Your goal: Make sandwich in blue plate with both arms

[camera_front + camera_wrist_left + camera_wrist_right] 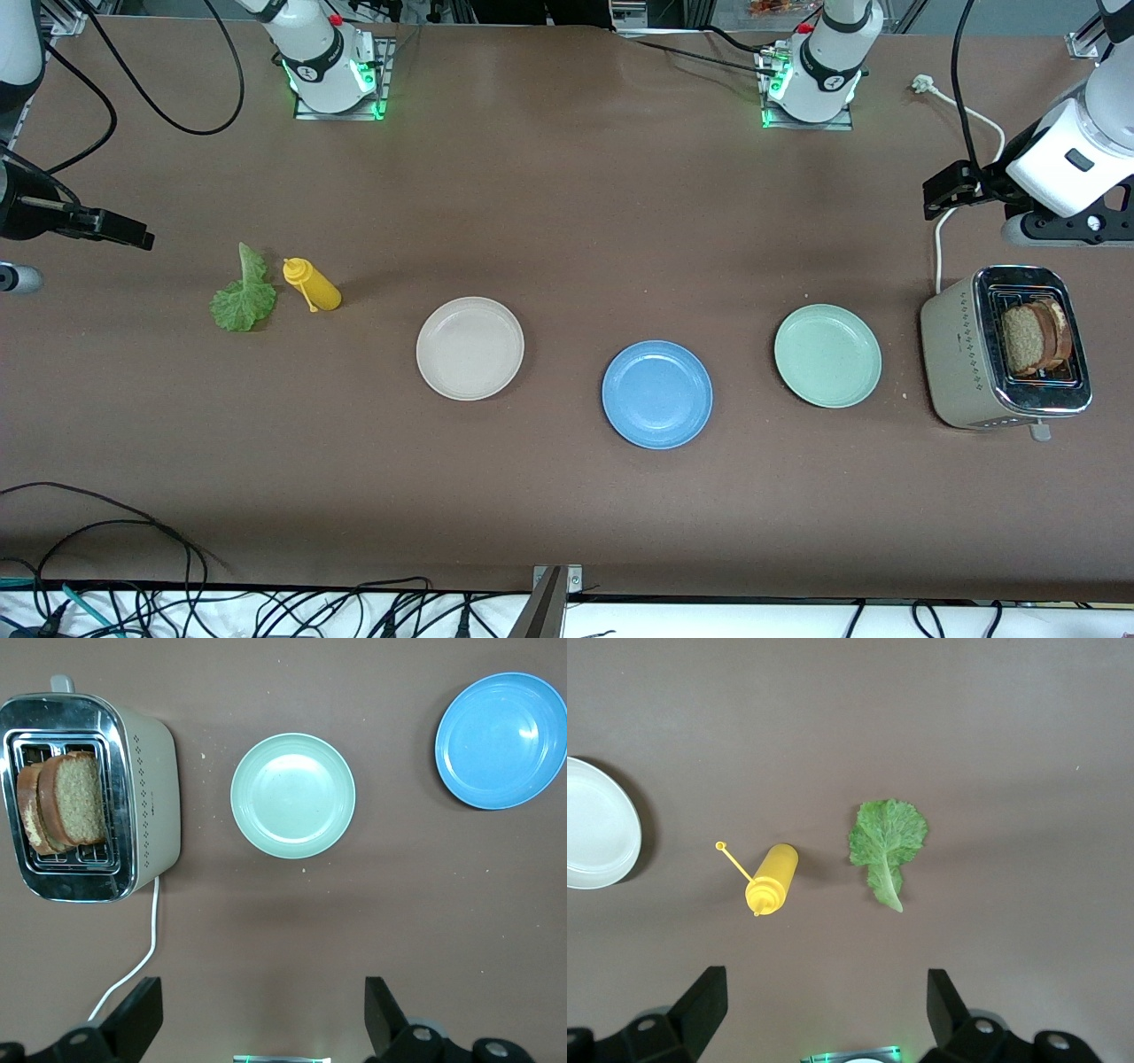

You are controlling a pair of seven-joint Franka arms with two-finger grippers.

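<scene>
The blue plate [656, 394] [502, 740] lies bare on the table, between two other plates. The sandwich's parts are apart. Two brown toast slices [1036, 337] [64, 802] stand in the toaster [961, 354] [151, 788] at the left arm's end. A green lettuce leaf [243, 297] [886, 843] lies flat at the right arm's end. My left gripper [941, 193] [263, 1003] hangs open and holds nothing, over bare table beside the toaster. Over the table by the lettuce, my right gripper [124, 232] [826, 994] is open too, with nothing between its fingers.
A pale green plate [827, 355] [292, 796] lies between the blue plate and the toaster. A cream-white plate [469, 348] [594, 828] lies toward the right arm's end. A yellow squeeze bottle [312, 284] [771, 879] stands upright beside the lettuce. The toaster's white cord [941, 239] [142, 957] trails toward the arms' bases.
</scene>
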